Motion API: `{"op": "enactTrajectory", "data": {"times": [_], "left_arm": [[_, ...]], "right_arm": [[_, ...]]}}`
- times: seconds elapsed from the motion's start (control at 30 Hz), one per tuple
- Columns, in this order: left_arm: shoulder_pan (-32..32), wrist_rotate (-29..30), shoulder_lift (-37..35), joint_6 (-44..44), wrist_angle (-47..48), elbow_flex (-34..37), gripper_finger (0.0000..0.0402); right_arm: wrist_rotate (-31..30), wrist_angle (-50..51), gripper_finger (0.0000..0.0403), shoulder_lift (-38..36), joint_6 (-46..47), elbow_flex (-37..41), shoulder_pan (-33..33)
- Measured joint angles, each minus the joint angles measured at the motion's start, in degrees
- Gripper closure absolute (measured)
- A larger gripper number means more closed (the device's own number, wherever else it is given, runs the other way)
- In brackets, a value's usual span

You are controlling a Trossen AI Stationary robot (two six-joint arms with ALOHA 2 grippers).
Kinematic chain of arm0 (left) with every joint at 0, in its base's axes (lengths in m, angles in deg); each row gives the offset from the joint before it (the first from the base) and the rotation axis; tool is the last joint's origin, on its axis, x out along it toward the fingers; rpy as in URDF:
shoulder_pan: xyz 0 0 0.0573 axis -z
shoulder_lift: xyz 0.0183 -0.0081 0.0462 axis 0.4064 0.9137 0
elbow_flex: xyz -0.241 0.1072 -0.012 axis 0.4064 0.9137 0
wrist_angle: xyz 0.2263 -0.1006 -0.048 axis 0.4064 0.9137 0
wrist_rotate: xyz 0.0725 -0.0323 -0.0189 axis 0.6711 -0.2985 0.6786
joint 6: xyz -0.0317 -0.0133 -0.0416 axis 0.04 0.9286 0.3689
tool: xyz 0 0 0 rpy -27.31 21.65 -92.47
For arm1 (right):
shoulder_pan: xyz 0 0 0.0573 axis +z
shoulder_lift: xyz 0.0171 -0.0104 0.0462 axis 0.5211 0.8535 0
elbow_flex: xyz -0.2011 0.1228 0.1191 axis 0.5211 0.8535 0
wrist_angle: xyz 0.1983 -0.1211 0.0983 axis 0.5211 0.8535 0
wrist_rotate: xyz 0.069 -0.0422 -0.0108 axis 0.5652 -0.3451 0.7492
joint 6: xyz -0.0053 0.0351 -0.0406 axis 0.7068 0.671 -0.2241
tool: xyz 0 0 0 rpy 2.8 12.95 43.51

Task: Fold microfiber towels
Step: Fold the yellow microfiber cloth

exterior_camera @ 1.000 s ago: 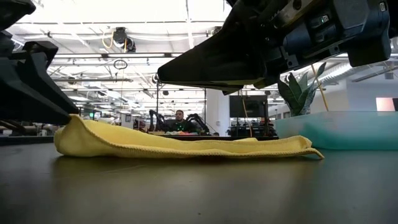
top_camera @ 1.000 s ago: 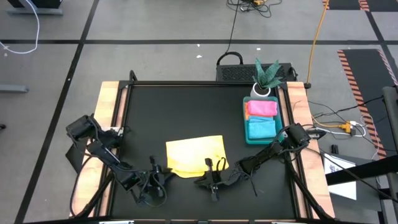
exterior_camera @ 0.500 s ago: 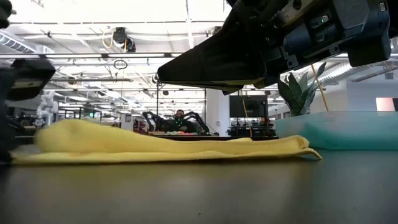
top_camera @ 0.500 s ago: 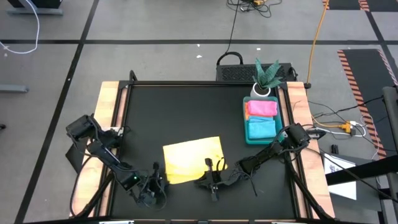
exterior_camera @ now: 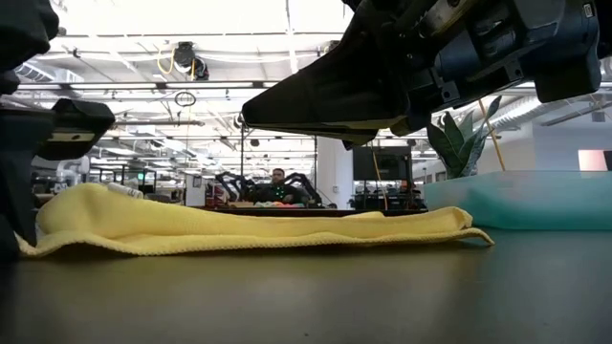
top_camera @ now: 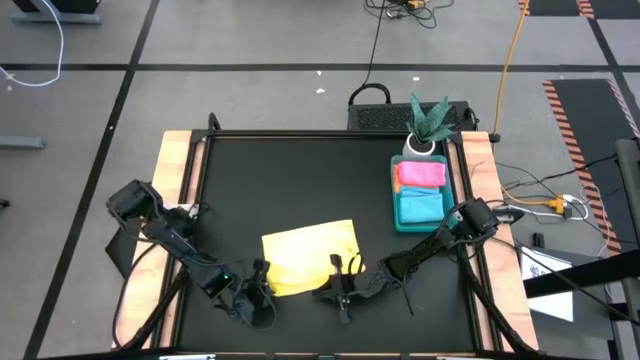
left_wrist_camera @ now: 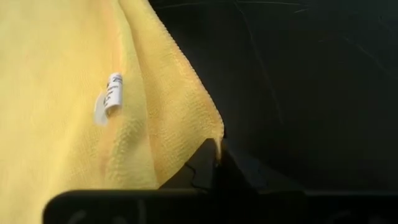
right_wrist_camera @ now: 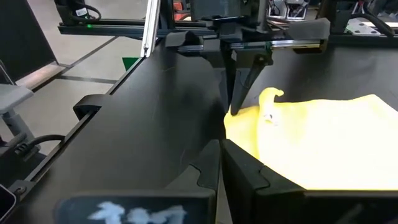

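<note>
High view: a yellow microfiber towel (top_camera: 308, 255) lies near the desk's front edge.
The left gripper (top_camera: 262, 283) pinches its front-left corner; the right gripper (top_camera: 343, 285), fingers together, hovers above the towel, empty.

From overhead we look straight down on the whole table (top_camera: 300, 180). Our low camera sits at tabletop level, facing across into the room. Each wrist camera looks close along its arm's fingers. All four share the yellow towel (top_camera: 308, 258), lying toward six o'clock from the table's centre in the high view.
</note>
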Motion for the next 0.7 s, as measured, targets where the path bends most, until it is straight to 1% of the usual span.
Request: {"op": "enactTrajectory", "data": {"times": [0.13, 0.27, 0.4, 0.43, 0.5, 0.57, 0.6, 0.7], "left_arm": [[-0.5, -2.0, -0.4, -2.2, 0.2, 0.0, 0.0329], [-1.9, -5.9, -3.2, -0.7, 1.9, 0.1, 0.0282], [-3.1, -15.2, -8.0, 0.6, 5.7, 0.4, 0.0252], [-3.5, -16.8, -9.3, 0.7, 5.9, 0.4, 0.0248], [-4.2, -18.3, -11.7, 1.2, 6.1, 0.3, 0.0246], [-4.4, -17.7, -13.8, 0.5, 6.7, 0.3, 0.0249], [-4.5, -16.2, -14.8, -0.3, 6.4, 0.3, 0.0252], [-4.6, -8.6, -16.9, -2.1, 6.0, 0.2, 0.0269]], "right_arm": [[0.0, 0.0, 0.0392, 0.0, 0.0, 0.0, 0.0], [0.0, 0.0, 0.0392, 0.0, 0.0, 0.0, 0.0], [0.0, 0.0, 0.0392, 0.0, 0.4, 0.0, 0.0], [0.0, 0.0, 0.0392, 0.0, 0.4, 0.0, 0.0], [0.0, 0.0, 0.0392, 0.0, 0.4, 0.0, 0.0], [0.0, 0.0, 0.0392, 0.0, 0.4, 0.0, 0.0], [0.0, 0.0, 0.0392, 0.0, 0.4, 0.0, 0.0], [0.0, 0.0, 0.0392, 0.0, 0.4, 0.0, 0.0]]}}
